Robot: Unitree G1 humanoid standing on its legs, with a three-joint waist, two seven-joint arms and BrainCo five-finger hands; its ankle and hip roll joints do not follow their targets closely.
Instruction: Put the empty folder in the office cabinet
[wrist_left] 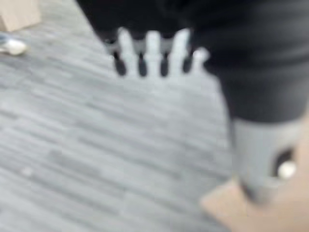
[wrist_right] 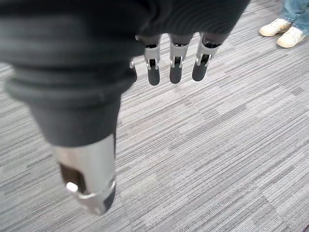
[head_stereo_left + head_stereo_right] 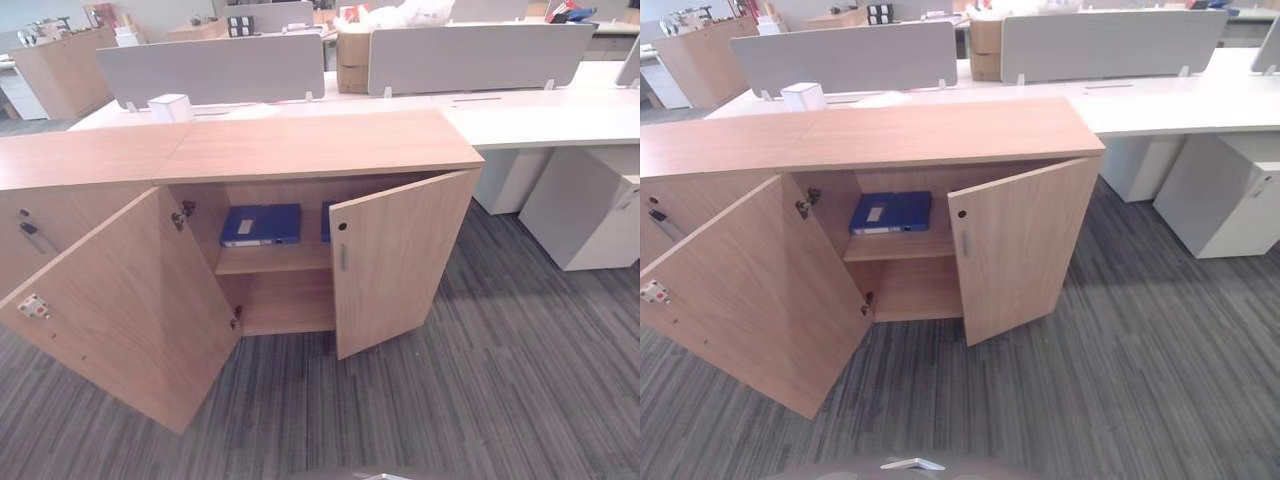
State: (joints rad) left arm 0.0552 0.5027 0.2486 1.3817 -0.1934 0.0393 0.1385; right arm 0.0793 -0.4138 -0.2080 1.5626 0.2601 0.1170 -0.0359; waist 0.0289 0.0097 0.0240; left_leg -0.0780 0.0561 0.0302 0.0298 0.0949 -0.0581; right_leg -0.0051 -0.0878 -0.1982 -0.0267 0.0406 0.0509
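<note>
Folder: blue, flat on the upper shelf of the cabinet, long axis along the shelf front. Left hand and right hand: fingers relaxed, empty, hanging over grey carpet. Left door and right door open. White shoes on carpet; white box behind the cabinet.

Both head views look down from the front at the open cabinet, sharing it and the carpet. Each wrist view looks closely along its own fingers, probably at that carpet.
</note>
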